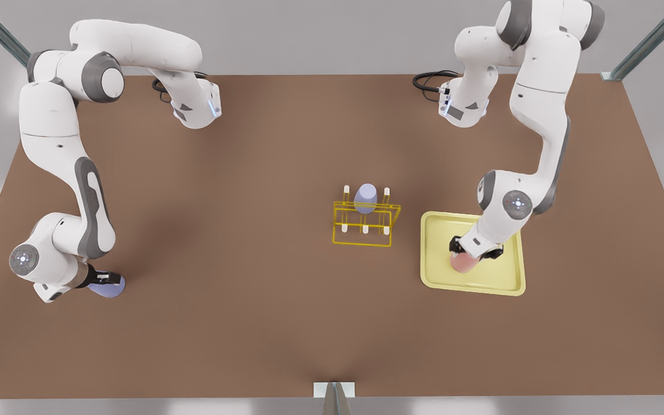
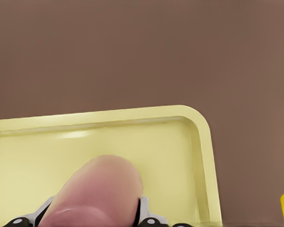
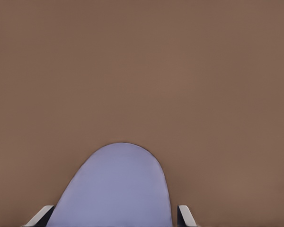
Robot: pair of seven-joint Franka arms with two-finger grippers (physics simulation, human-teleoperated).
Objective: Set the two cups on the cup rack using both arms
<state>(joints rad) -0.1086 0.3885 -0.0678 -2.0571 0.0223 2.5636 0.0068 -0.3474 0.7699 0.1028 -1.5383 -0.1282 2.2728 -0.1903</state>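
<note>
Brown worktop point(image 1: 251, 259). At the front view's lower right, the left tool point(image 1: 475, 254) grasps the salmon-pink cup point(image 1: 462, 263) on the pale-yellow tray point(image 1: 513, 288). At lower left, the right tool point(image 1: 103, 280) grasps a lavender cup point(image 1: 110, 288). Centre frame, the yellow cup rack point(image 1: 365, 227) carries another lavender cup point(image 1: 365, 199) upturned on a peg.

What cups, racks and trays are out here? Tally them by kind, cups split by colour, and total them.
Lavender cups: 2, one on the cup rack, one in the right tool at the front view's left.
Salmon-pink cup: 1, in the left tool over the tray.
Yellow wire cup rack: 1.
Pale-yellow tray: 1.
Total: 5.
</note>
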